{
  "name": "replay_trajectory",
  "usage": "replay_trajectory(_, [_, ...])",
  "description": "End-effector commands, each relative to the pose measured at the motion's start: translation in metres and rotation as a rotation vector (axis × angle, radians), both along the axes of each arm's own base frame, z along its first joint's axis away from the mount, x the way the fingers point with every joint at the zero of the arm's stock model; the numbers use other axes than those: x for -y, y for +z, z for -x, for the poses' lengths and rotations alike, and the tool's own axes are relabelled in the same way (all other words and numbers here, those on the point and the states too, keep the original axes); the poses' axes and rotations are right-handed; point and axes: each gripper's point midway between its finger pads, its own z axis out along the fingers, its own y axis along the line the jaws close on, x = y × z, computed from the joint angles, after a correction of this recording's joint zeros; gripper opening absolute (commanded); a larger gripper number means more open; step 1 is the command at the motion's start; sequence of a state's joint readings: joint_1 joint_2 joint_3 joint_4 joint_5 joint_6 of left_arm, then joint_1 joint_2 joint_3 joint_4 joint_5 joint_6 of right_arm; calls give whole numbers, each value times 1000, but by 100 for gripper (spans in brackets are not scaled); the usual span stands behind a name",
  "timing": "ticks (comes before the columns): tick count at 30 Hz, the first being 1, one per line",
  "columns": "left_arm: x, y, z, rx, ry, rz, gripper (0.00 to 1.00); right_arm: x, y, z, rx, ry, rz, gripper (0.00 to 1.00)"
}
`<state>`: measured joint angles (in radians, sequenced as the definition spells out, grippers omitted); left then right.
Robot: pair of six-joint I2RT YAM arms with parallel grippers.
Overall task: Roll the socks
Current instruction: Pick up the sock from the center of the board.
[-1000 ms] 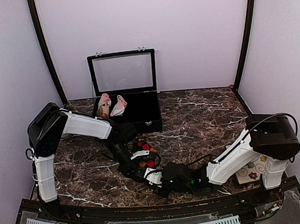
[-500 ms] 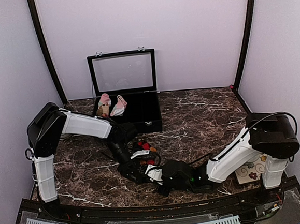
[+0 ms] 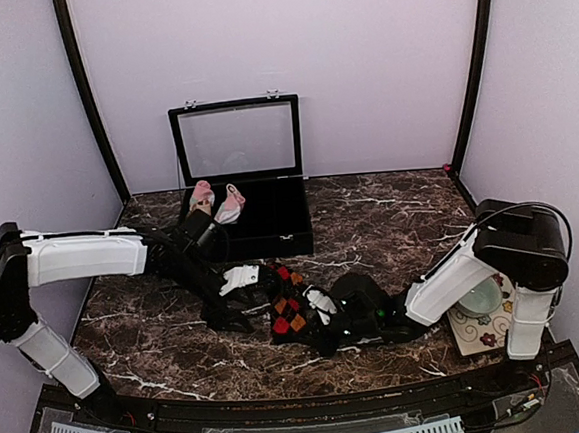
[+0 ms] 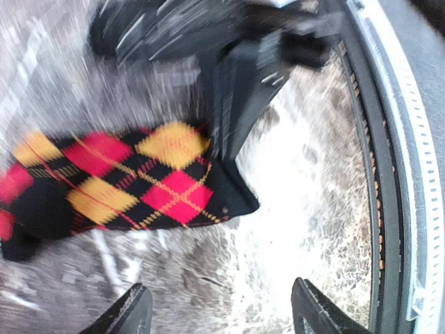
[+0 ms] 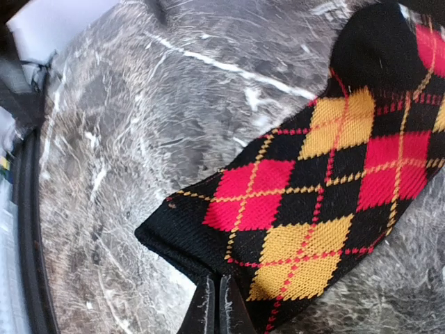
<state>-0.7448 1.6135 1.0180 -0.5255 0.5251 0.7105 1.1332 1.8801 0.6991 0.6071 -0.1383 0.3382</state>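
Black argyle sock (image 3: pixel 287 312), patterned with red, orange and yellow diamonds, is spread flat on the marble table (image 3: pixel 390 219). In the overhead view it is found at about 6 o'clock from the black box (image 3: pixel 279 215), close to it.

The sock's dark hem is clamped by the right gripper (image 5: pixel 215 306), whose fingers are pressed together on the fabric; in the overhead view this grip is placed at the sock's 3 o'clock side.

The left gripper (image 4: pixel 221 312) is held near the sock's 9 o'clock side. Its fingers are spread apart, and only bare marble is seen between them. The sock is seen just ahead of the fingertips in the wrist view, which is blurred.

A pink sock (image 3: pixel 232 206) is seen inside the box, toward its 9 o'clock end, just beside an upright roll (image 3: pixel 201 205). The box's glass lid (image 3: pixel 238 140) is stood upright.
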Motion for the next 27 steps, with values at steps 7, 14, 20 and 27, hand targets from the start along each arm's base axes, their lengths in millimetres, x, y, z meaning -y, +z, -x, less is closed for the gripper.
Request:
replay_trajectory(7, [7, 3, 27, 69, -169, 68, 69, -8, -5, 15, -526, -15, -17, 0])
replay_trajectory(14, [16, -2, 33, 75, -188, 82, 64, -3, -30, 15, -701, -119, 129, 0])
replay_trajectory(20, [18, -16, 45, 130, -241, 53, 62, 0, -30, 7, -820, -214, 133, 0])
replay_trajectory(27, [18, -34, 21, 244, -198, -9, 63, -7, -17, 5, -893, -205, 71, 0])
